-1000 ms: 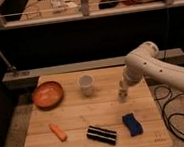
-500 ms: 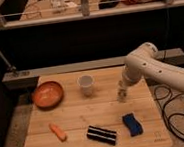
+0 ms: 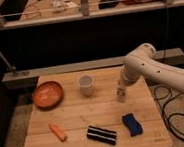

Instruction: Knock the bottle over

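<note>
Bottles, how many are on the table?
1. The bottle stands upright on the table, to the right of the cup. The gripper sits right at its top. Nothing seems big enough to hide another one.

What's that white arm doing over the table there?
A white robot arm reaches in from the right over a wooden table. Its gripper is right at the top of a small slim bottle, which it is meant to knock over. The bottle stands upright, so that is not yet done. A white cup, orange bowl, carrot, blue sponge and dark striped object lie apart from it.
</note>
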`<state>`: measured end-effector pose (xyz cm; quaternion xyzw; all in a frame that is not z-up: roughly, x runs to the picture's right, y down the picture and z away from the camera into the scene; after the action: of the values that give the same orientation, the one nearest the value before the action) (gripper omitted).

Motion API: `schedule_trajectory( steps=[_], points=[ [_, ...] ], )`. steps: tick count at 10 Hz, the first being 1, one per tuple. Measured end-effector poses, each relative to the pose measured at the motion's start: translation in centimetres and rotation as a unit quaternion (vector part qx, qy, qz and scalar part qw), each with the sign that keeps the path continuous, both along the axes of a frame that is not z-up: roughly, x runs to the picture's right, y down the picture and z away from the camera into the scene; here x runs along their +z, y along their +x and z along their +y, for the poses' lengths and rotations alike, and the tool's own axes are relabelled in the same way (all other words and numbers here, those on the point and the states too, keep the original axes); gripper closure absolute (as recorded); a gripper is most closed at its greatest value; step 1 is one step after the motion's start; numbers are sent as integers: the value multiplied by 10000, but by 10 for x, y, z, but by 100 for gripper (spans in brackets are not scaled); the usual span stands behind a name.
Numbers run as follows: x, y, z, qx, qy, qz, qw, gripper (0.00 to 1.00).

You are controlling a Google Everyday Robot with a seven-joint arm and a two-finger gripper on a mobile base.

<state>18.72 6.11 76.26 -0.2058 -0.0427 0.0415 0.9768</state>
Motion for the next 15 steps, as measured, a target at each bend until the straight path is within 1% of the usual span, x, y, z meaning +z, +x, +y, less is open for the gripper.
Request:
schedule_trajectory(
  steps=[7,10,13,15],
  points=[
    [9,-9,-3,-3,45,-159,9999,97],
    [11,-28,-6,-64,45,-312,9995,97],
    [13,-32,-6,-66,34,-356,9993,97],
    [15,-45,-9,-124,25,-442,9989,97]
  ],
)
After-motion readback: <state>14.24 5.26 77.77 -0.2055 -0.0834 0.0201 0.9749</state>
